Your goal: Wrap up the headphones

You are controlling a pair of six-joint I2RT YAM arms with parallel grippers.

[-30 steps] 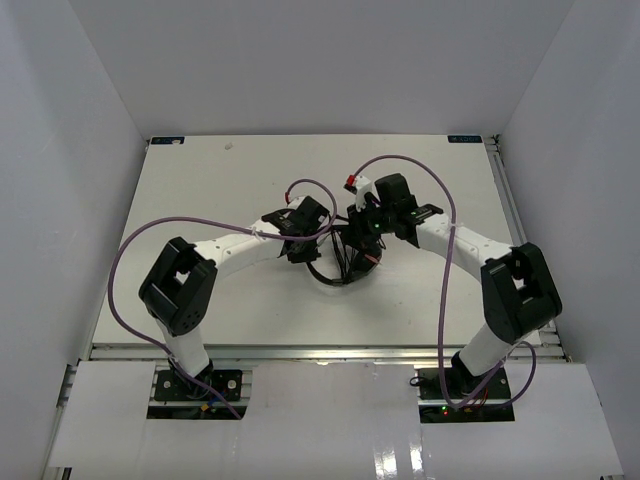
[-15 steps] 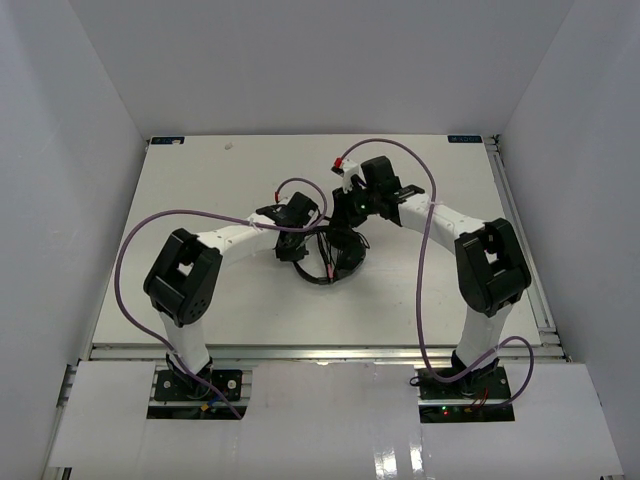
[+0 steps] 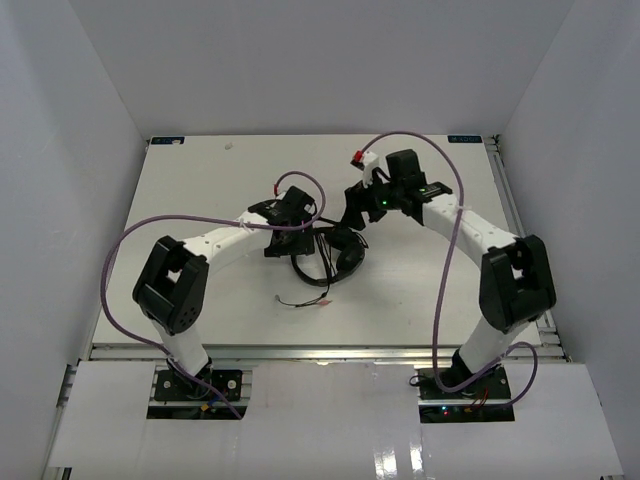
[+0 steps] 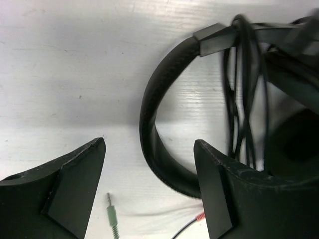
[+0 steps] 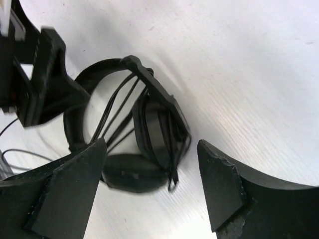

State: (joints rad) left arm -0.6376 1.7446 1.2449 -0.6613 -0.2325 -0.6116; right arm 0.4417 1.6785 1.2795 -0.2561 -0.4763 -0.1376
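left tool [image 4: 149,145] and right tool [image 5: 149,147] newly released, arms angled inward over the headphones [image 3: 338,256]

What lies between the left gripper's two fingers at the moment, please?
In the left wrist view: the headband of the headphones, their cord's small plug and bare table.

White table [image 3: 200,190] between plain walls [image 3: 60,180]

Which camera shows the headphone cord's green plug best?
Left wrist: the small green jack plug lies close-up on the table. Top view shows only a tiny loose cord end; right wrist view misses it.
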